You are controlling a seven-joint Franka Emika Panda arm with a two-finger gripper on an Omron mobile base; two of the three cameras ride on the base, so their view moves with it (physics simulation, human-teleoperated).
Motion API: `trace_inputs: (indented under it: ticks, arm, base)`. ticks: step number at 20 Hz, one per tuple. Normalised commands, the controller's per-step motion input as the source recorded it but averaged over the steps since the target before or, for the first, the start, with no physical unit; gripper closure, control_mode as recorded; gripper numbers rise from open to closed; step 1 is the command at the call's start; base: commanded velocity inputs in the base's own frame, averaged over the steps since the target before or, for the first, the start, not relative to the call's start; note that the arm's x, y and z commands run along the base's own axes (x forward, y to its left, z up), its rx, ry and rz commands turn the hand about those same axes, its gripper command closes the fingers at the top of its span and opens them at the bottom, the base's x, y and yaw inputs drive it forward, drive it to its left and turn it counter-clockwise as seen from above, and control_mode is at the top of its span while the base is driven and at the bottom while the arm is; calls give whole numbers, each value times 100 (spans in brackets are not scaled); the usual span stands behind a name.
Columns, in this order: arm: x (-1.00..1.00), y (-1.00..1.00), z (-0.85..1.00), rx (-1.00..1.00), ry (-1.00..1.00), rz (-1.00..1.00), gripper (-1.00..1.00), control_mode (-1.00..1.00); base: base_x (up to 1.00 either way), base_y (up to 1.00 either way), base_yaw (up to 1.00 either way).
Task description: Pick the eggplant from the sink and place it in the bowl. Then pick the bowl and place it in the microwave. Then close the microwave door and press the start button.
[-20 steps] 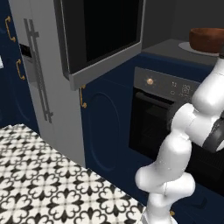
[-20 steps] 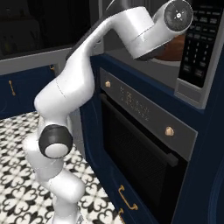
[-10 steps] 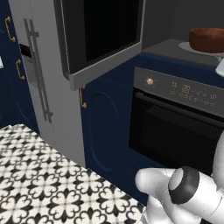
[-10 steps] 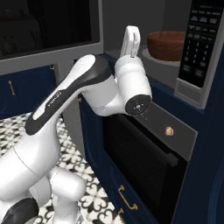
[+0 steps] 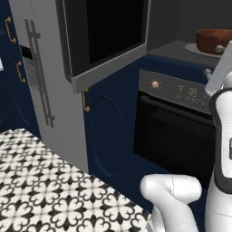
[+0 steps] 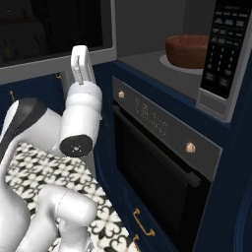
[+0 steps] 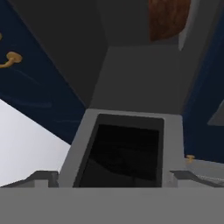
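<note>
The reddish-brown bowl (image 6: 187, 49) stands on a white plate inside the open microwave (image 6: 147, 61), and it also shows as the bowl (image 5: 214, 40) and the bowl (image 7: 168, 17). No eggplant can be seen; the bowl's inside is hidden. The microwave door (image 5: 106, 41) hangs swung out to the left, black glass in a grey frame. My hand (image 6: 81, 64) points upward in front of the oven, between door and cavity. In the hand view my gripper (image 7: 114, 178) is open with nothing between its widely spread tips, facing the microwave door (image 7: 124, 153). The sink is out of view.
The microwave's button panel (image 6: 225, 44) sits right of the cavity. A black oven (image 5: 179, 131) with brass knobs is built in below. A grey fridge (image 5: 38, 77) stands to the left, above the patterned tile floor (image 5: 50, 190).
The arm has drawn back from the microwave cavity, folded low, and now raises its hand in front of the oven. The bowl has stayed in the microwave.
</note>
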Motion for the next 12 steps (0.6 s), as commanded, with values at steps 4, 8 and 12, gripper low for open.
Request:
trace_inputs:
  ticks: [4,8,12]
  arm:
    - [-73,97,2,-5,2,-12,-100,-100]
    - [-61,100,0,0,-2,-19,-100,-100]
    - [-41,100,0,0,-19,-17,-100,-100]
  base:
    - [0,0,0]
    - [0,0,0]
    - [0,0,0]
